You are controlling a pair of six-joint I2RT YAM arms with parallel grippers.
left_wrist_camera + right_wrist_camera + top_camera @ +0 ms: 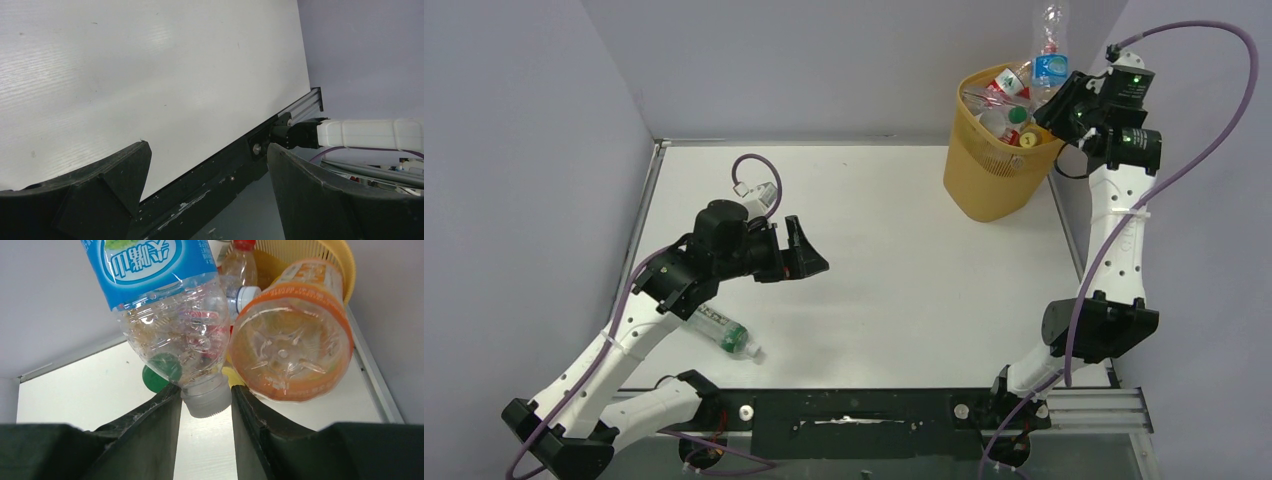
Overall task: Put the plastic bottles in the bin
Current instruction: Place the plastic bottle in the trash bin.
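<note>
The yellow-orange bin (989,170) stands at the table's far right, piled with bottles to its rim. My right gripper (1054,105) is over the bin's right rim and shut on the white cap of a clear bottle with a blue label (1050,45), which stands up above the bin. In the right wrist view the fingers (165,410) flank that cap (206,399), with the bottle (165,315) above and an orange bottle (290,340) beside it. Another clear bottle with a green label (724,335) lies on the table under my left arm. My left gripper (809,255) is open and empty above the table (207,147).
Grey walls close in the table at the back and on both sides. The black mounting rail (854,410) runs along the near edge. The right arm's base (370,134) shows in the left wrist view. A purple cable (759,165) loops above the left wrist.
</note>
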